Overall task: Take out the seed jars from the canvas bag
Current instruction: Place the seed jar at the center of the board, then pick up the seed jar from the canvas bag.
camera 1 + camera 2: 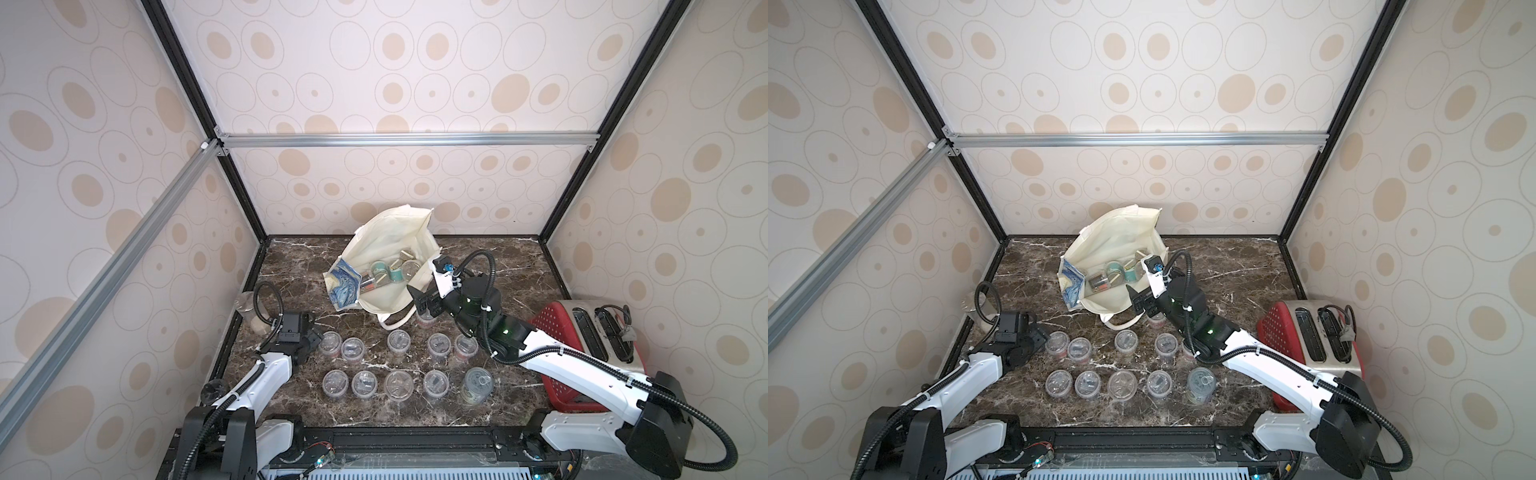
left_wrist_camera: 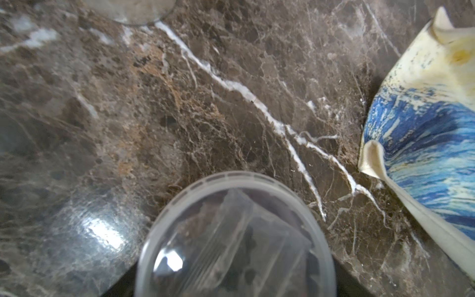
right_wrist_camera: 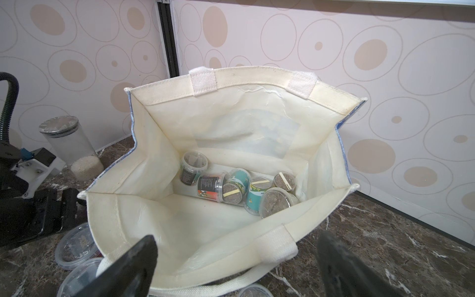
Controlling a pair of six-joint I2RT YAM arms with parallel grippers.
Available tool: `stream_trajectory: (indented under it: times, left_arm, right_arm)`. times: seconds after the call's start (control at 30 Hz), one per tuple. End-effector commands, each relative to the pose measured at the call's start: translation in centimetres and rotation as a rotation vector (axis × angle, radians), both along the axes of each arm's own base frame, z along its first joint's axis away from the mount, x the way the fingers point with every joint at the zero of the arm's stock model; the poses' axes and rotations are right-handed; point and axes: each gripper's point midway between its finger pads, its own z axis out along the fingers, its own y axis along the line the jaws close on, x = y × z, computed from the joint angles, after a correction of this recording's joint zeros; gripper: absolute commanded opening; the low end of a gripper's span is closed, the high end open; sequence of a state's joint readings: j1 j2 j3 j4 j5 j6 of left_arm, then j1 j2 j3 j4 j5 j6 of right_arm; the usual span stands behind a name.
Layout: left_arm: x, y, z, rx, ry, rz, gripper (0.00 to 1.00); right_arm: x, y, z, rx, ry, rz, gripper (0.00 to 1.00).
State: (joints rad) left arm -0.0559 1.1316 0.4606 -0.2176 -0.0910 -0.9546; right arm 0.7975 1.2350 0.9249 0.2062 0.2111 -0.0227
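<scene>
The right tool [image 1: 422,301] hangs at centre frame in both top views. Its arm reaches up and left from the lower right corner, and its jaws are spread wide and empty over the near rim of the bag [image 1: 388,245]. The left tool [image 1: 314,333] sits low, left of centre, on a folded arm. Its jaws seem parted, though the view is poor, and they stand around the end jar [image 2: 235,239].

Bare counter [image 1: 511,266] lies open right of the bag, as far as the toaster [image 1: 602,332]. The left edge is tighter, with a cylinder [image 1: 249,311] in that corner.

The bag stands above centre with its mouth gaping upward and its near wall slumped. Some jars [image 3: 231,185] rest on its floor in a line across it, most tipped over with their round ends toward the right tool. The others stand upright in two rows across the counter's lower middle.
</scene>
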Motion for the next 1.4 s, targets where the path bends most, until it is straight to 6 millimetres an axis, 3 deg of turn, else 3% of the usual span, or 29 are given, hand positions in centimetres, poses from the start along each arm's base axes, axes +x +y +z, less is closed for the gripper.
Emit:
stream_trajectory:
  times: [0.0,0.2,0.3,0.43,0.57,0.7,0.77,0.9,1.07,1.23,1.37]
  left_arm:
    - [0.7,0.7,2.0,0.014,-0.062,0.030,0.94]
    - [0.4,1.5,5.7,0.082,-0.084,0.018,0.98]
    - [1.0,0.5,8.3,0.061,-0.133,-0.045,0.98]
    - [3.7,-3.6,14.3,-0.047,-0.337,-0.248,0.98]
    - [5.1,-7.9,21.3,-0.041,-0.502,-0.453,0.98]
    - [5.5,-12.5,24.9,0.006,-0.565,-0.635,0.98]
    - [5.6,-14.8,25.0,0.041,-0.563,-0.712,0.98]
    - [6.7,-16.7,23.6,0.130,-0.566,-0.737,0.98]
    - [8.6,-17.3,19.4,0.223,-0.494,-0.708,0.98]
    - [7.8,-18.3,14.7,0.274,-0.389,-0.761,0.98]
    - [6.5,-19.3,13.6,0.204,-0.411,-0.778,0.92]
  right_arm:
    - [0.5,0.6,1.5,0.027,-0.007,-0.004,0.98]
    - [1.9,2.1,0.1,-0.080,0.123,0.019,0.99]
    - [3.3,2.2,-1.0,-0.148,0.173,0.004,0.99]
    - [5.0,2.5,-3.4,-0.167,0.334,0.026,0.99]
    - [6.6,2.3,-5.5,-0.153,0.504,-0.037,0.98]
    - [7.1,3.1,-7.0,-0.158,0.584,-0.037,0.96]
    - [7.4,3.4,-7.6,-0.141,0.610,-0.058,0.91]
    - [8.3,3.2,-8.9,-0.127,0.660,-0.134,0.82]
    - [8.0,2.6,-10.6,-0.175,0.755,-0.201,0.73]
    - [7.5,2.1,-11.4,-0.221,0.764,-0.233,0.72]
    - [8.5,2.5,-11.5,-0.268,0.724,-0.216,0.75]
